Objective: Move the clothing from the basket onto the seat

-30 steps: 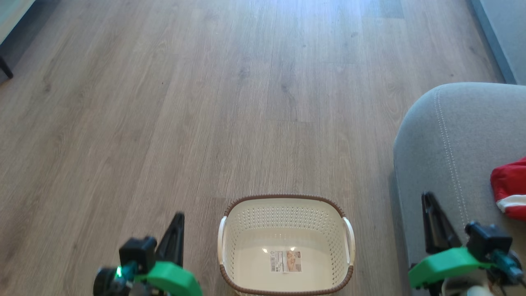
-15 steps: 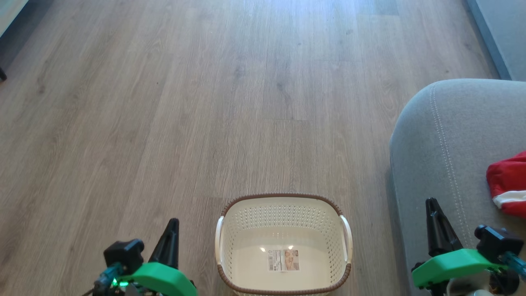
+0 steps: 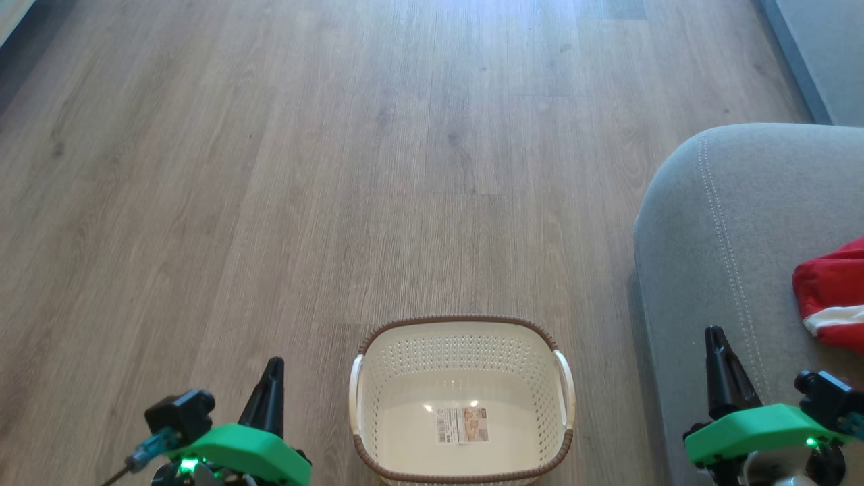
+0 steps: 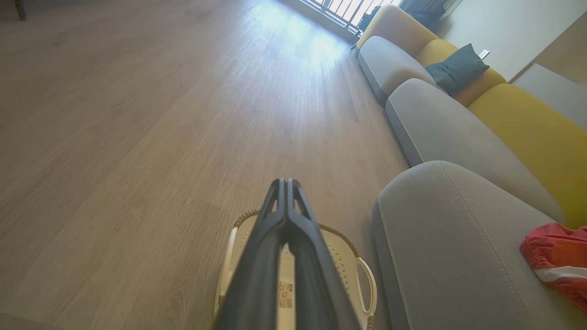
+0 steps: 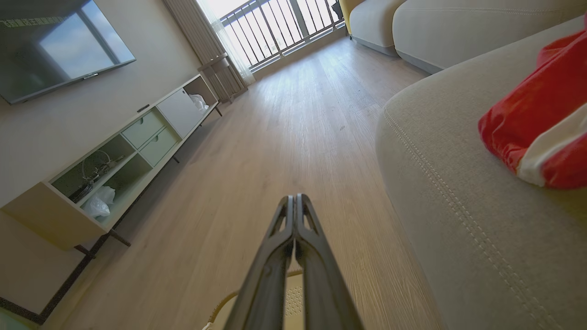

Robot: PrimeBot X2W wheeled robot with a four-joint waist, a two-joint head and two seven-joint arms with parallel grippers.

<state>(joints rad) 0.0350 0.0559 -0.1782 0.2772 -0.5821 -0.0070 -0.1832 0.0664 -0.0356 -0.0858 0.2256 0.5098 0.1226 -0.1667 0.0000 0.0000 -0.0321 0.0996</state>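
Clothing (image 3: 833, 307): a bunched red garment with a white stripe. It lies on the seat (image 3: 729, 256) at the right edge of the head frame, which partly cuts it off. Seat: a grey cushion with a rounded corner and a pale stitching line running down it, taking up the right side of the frame. Basket (image 3: 459, 354): stands on the floor (image 3: 337, 169) at lower centre, just left of the seat and well apart from the clothing. It has a brown rim and a white handle on each side, and the sticker label (image 3: 463, 425) shows on its bare cream bottom. My left claw (image 3: 273, 368): at lower left, beside the basket's left handle. In the left wrist view its two fingers are pressed together tip to tip, gripping nothing. My right claw (image 3: 712, 334): at lower right, in front of the seat's left part, left of the clothing and apart from it. In the right wrist view its fingers are likewise closed tight on nothing. Further out, the left wrist view shows more grey cushions, yellow backs (image 4: 527, 114) and a dark pillow (image 4: 456, 68) at upper right. The right wrist view shows a television (image 5: 55, 46) at upper left, a low cabinet (image 5: 128, 151) below it, and a railing (image 5: 279, 27) at top centre.
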